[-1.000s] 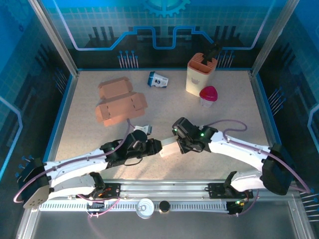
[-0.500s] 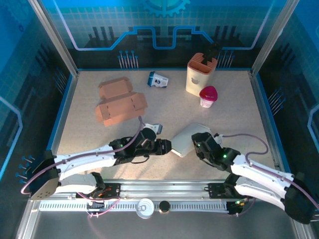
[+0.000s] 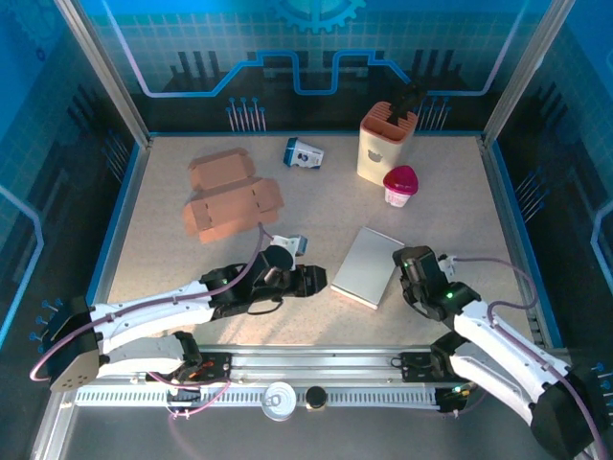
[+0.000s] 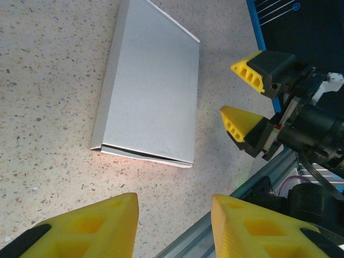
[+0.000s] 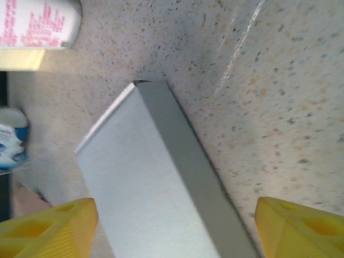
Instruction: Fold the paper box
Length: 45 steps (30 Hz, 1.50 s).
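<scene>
White paper box (image 3: 367, 266) lies flat on the counter (image 3: 450, 192), ungripped. The left tool (image 3: 313, 280) and right tool (image 3: 404, 274) flank it, both released, probably poised for regrasping.

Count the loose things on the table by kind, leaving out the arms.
White paper box: 1
Brown cardboard box: 1
Blue-and-white small pack: 1
Beige slotted holder: 1
Pink-lidded cup: 1
Total: 5
</scene>
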Each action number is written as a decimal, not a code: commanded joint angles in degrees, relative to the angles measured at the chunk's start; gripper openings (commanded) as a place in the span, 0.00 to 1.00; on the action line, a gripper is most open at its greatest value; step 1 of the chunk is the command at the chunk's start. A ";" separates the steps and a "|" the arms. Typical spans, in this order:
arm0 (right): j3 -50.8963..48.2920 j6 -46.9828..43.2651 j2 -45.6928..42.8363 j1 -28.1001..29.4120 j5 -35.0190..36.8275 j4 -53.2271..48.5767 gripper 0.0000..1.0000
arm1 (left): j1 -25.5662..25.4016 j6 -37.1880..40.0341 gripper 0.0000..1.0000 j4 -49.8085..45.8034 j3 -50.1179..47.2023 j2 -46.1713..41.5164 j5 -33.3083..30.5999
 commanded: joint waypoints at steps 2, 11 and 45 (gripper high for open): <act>6.60 -16.63 0.80 0.12 -2.76 -6.56 0.72 | 1.08 1.55 0.41 -4.36 0.94 -1.15 -1.14; 29.22 -41.41 29.61 29.69 11.35 -20.08 0.76 | 3.71 0.86 0.42 -14.50 -3.96 -15.26 -9.16; 34.13 -60.99 48.52 6.04 3.39 -9.54 0.59 | 18.07 4.25 0.43 -20.61 -5.23 -23.60 0.78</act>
